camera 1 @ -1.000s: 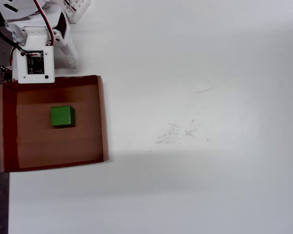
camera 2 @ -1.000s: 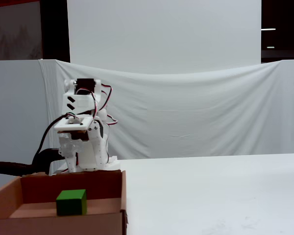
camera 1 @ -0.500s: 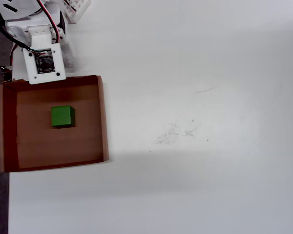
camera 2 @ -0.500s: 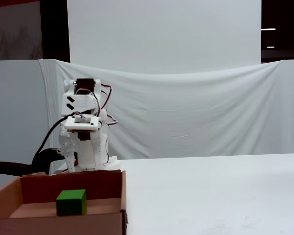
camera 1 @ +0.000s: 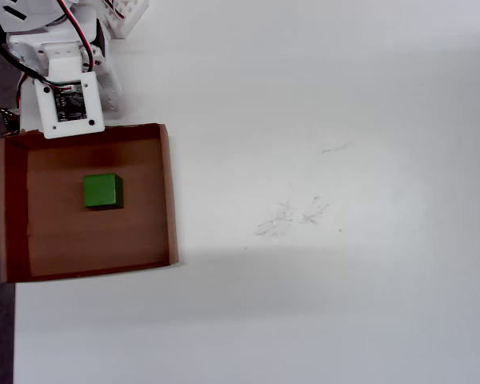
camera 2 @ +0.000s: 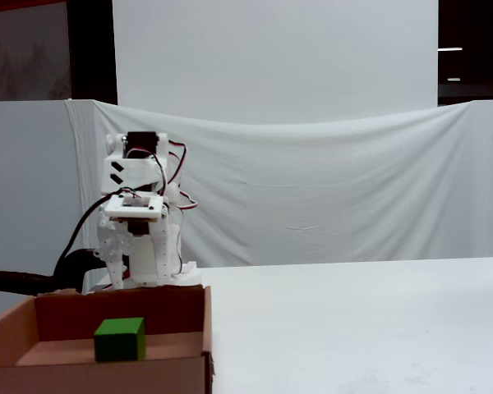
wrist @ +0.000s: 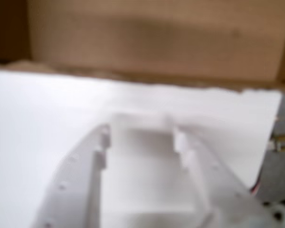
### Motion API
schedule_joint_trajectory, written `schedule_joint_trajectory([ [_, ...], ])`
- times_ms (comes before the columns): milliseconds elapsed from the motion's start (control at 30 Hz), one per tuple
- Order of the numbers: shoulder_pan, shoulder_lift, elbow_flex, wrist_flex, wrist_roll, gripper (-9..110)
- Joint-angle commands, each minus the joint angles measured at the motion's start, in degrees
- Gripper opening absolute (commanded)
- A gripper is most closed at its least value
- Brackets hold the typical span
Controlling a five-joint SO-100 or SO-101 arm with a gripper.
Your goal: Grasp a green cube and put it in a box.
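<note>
Nearest in the fixed view: box (camera 2: 107,373) at the lower left, front wall cut by the bottom edge, cube (camera 2: 119,339) sitting inside on the floor, front face square to the camera. From overhead, cube (camera 1: 102,190) resting near the middle of the box (camera 1: 168,192), edges lined up with the walls, touching none of them. No long axis to speak of, all sides alike. Box at the left edge of the white counter (camera 1: 320,264), one side hanging over the dark strip beyond it.

Farther back, arm (camera 2: 140,238) folded up behind the box, well clear of the cube. Overhead, wrist board (camera 1: 68,104) just over the box's top wall, fingers tucked beneath and out of sight.

Wrist view badly blurred: jaws (wrist: 140,135) spread apart, nothing between them, white counter below, brown box wall (wrist: 152,42) across the top. Cube not visible there. Faint scuff marks (camera 1: 292,216) on the counter, well to the right.
</note>
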Motion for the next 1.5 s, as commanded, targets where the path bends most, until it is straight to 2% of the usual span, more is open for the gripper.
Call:
schedule_joint_trajectory([
  [0,0.26,0.26,-0.26,0.53,-0.88,19],
  [1467,-0.7,0.26,-0.26,0.35,-0.53,21],
])
